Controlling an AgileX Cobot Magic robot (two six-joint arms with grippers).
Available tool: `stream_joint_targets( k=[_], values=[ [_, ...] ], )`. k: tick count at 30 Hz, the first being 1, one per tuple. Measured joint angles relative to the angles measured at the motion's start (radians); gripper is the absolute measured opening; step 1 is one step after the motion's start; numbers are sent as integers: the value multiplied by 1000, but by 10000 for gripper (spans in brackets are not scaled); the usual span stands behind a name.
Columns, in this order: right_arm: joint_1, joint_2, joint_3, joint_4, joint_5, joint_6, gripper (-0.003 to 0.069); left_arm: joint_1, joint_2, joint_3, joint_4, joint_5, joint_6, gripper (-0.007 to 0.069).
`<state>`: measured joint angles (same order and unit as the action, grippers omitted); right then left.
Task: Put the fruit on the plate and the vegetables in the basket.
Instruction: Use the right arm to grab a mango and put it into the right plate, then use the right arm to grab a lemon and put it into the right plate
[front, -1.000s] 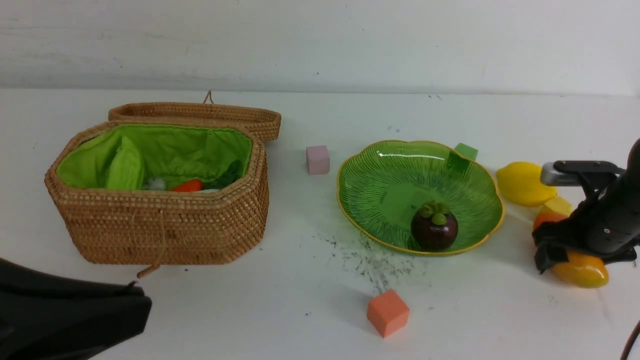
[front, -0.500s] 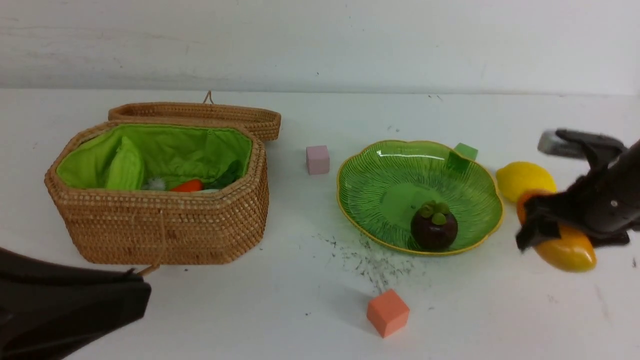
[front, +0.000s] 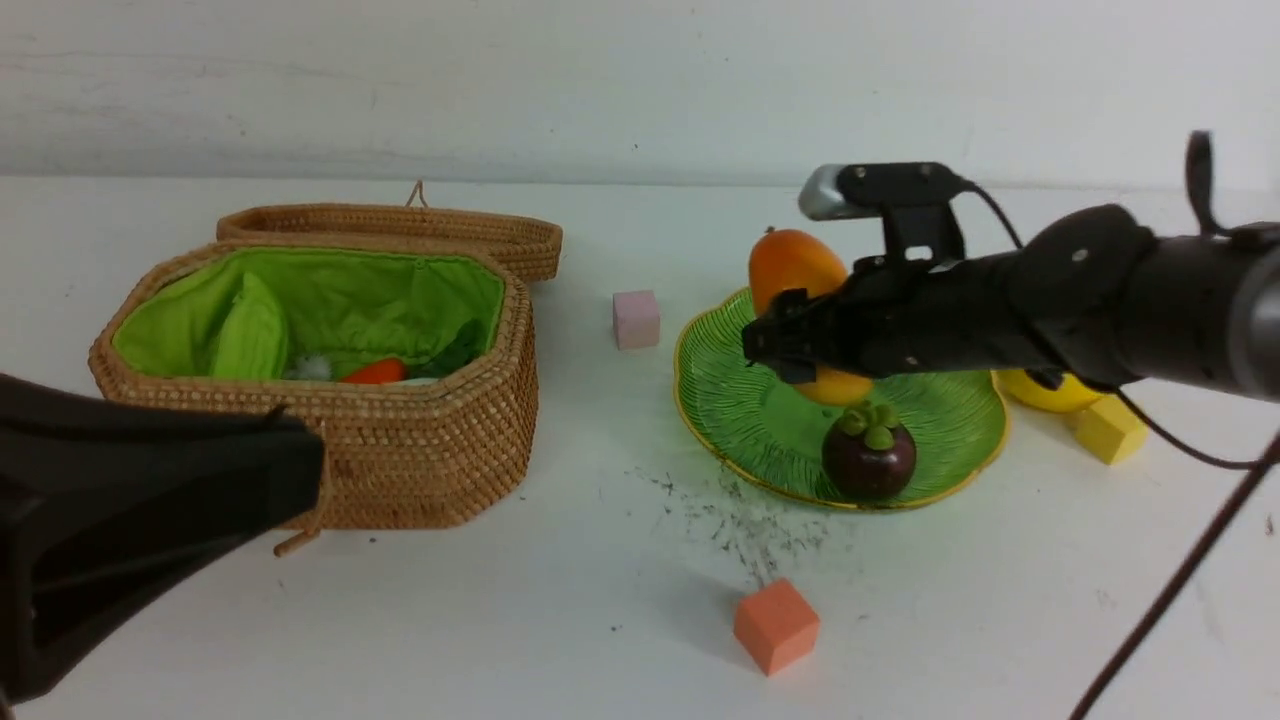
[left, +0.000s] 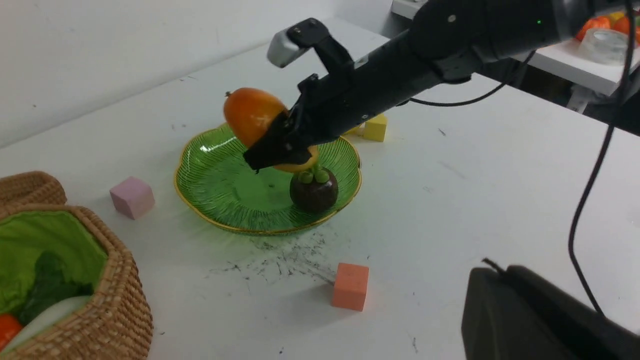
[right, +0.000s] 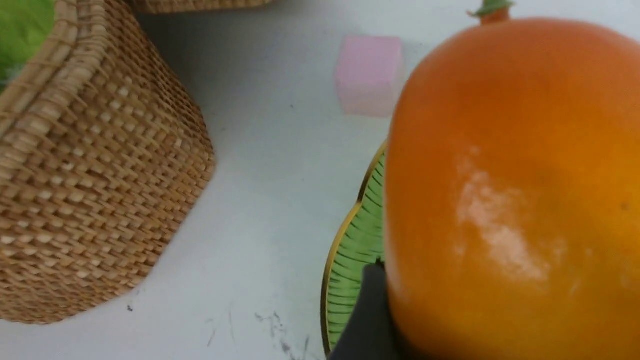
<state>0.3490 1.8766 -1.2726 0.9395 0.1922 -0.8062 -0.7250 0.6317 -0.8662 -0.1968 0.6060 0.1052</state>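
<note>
**Mango over the plate, right gripper clamped on it**

The right gripper has its jaws closed around the middle of the mango, and the fruit stands stem end up, its orange top above the fingers and its yellow lower end below them. In the right wrist view the mango fills the right part of the frame, with one dark fingertip pressed against its side. It hangs over the far part of the plate. From the left wrist view its lower end sits right by the green cap of the mangosteen; whether they touch, I can't tell. The mangosteen rests upright in the near part of the plate.

Under the right arm, just off the plate's right rim, the lemon lies on the table with a yellow cube beside it. A pink cube sits between plate and basket, an orange cube nearer the robot.

The basket is open, its lid folded back. Inside: the gourd against the lining, the carrot, and the radish.

The left gripper is a dark mass low on the left, near the basket's front; wide or narrow, I can't tell.
</note>
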Motion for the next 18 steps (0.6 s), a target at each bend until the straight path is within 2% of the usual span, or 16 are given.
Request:
stream_joint_targets(
  k=[4,8,13,16,17,18],
  values=[
    [2,19,-10,15,-11,-22,676,0,1,0,0,20,0,-8],
    [-10,3,-16,17,13,-27,668,0,0,1,-1,21,0,-6],
    [-74,-101,-16,16,158,3,553,0,0,1,-12,19,0,-6],
    [-147,-189,-21,-6,291,93,418,0,0,1,-16,14,0,-6],
    [-194,-220,-37,-47,363,150,336,0,0,1,-16,10,0,-6],
    [-200,-224,-40,-56,376,159,336,0,0,1,-17,9,0,-6]
  ],
)
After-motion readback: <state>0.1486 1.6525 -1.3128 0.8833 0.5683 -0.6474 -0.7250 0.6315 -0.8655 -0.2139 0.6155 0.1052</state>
